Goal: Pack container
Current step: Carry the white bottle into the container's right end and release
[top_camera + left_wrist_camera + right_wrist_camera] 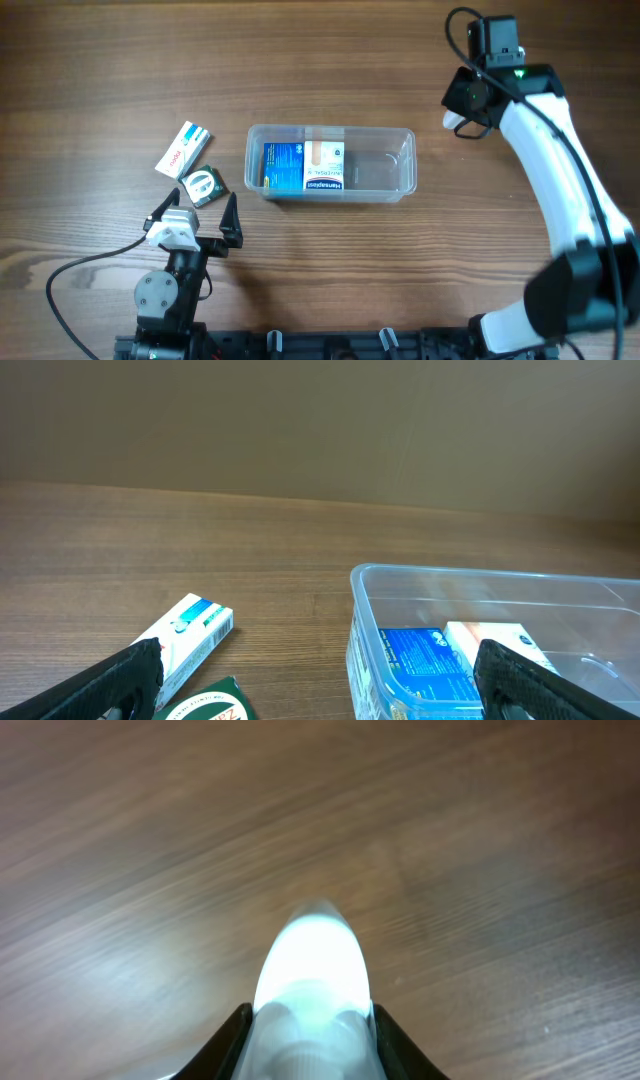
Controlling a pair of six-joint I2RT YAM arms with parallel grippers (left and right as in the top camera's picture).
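Note:
The clear plastic container (330,162) sits mid-table and holds a blue box (283,166) and a white-and-peach box (324,166) in its left half. It also shows in the left wrist view (500,620). My right gripper (466,118) is to the right of the container, above the table, shut on a small white bottle (312,982). My left gripper (196,222) is open and empty near the front left. A white-and-blue box (184,150) and a green packet (203,185) lie on the table just beyond it.
Bare wooden table (450,260) lies right of and in front of the container. A black cable (80,270) runs along the front left by the left arm's base.

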